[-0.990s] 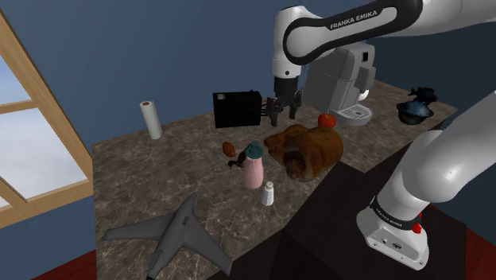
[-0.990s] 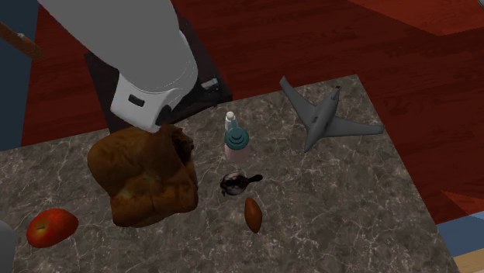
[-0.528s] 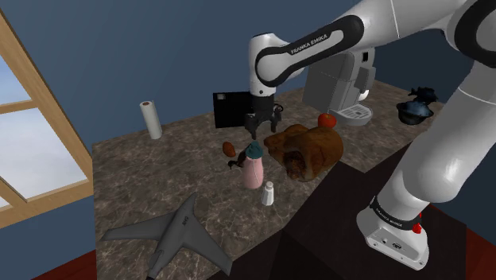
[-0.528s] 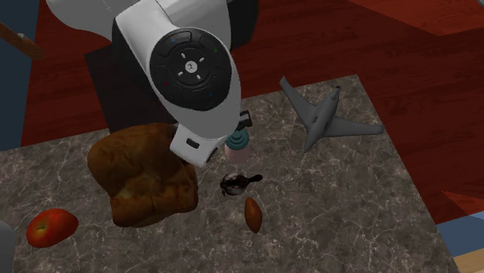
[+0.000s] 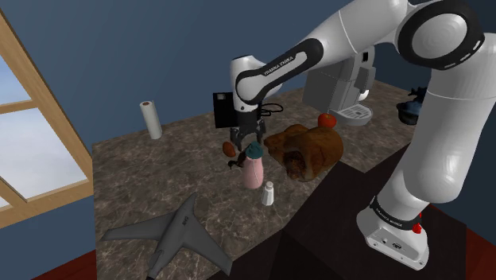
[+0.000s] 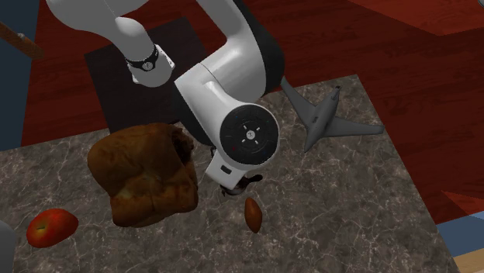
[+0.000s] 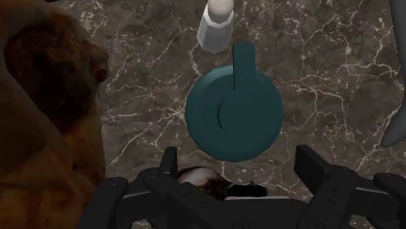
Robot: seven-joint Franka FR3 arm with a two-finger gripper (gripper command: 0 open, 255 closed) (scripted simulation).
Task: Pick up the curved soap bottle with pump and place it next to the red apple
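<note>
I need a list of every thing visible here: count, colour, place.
soap bottle: 1, pink with teal pump, mid-counter
apple: 1, red, by white machine
lump: 1, brown, between bottle and apple
shaker: 1, white, beside bottle
oval thing: 1, brown, beside bottle
toy airplane: 1, grey, shoulder view's lower left
paper roll: 1, white, upright near wall
box: 1, black, near wall
machine: 1, white, past the apple
window: 1, wooden frame, shoulder view's left
counter: 1, dark marbled
arm: 1, white, over counter
gripper: 1, black, open above pump

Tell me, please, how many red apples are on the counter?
1. The apple lies near the white machine, apart from the brown loaf. The arm may hide another.
</note>
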